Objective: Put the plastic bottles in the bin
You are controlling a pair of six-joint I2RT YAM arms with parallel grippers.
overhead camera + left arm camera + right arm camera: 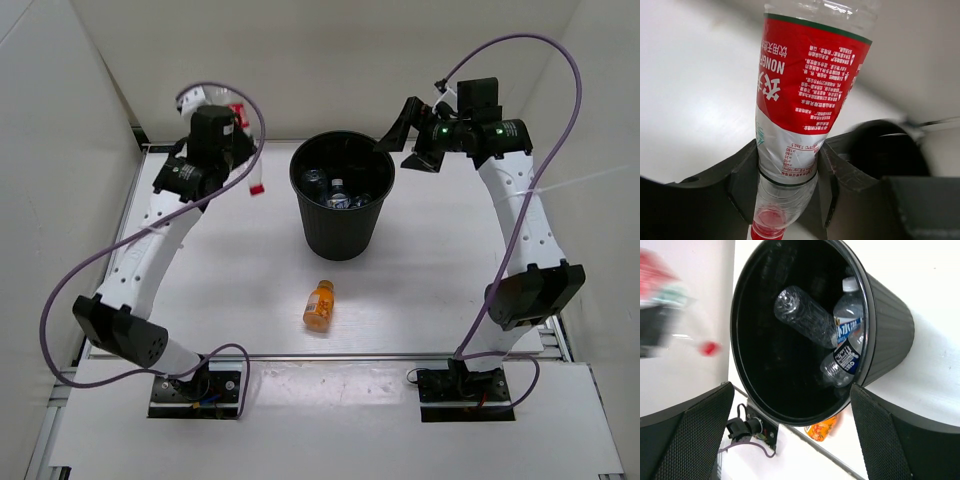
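My left gripper (245,150) is shut on the clear bottle with the red label (238,112) and red cap. It holds the bottle in the air left of the black bin (340,235). In the left wrist view the bottle (807,85) sits cap-down between the fingers (742,185). Three clear bottles (807,317) lie inside the bin (890,325). The short orange bottle (320,304) lies on the table in front of the bin. My right gripper (400,150) is open and empty, above the bin's far right rim.
White walls close in the table on the left, back and right. The arm bases and a metal rail (330,355) run along the near edge. A purple cable (60,300) loops off each arm.
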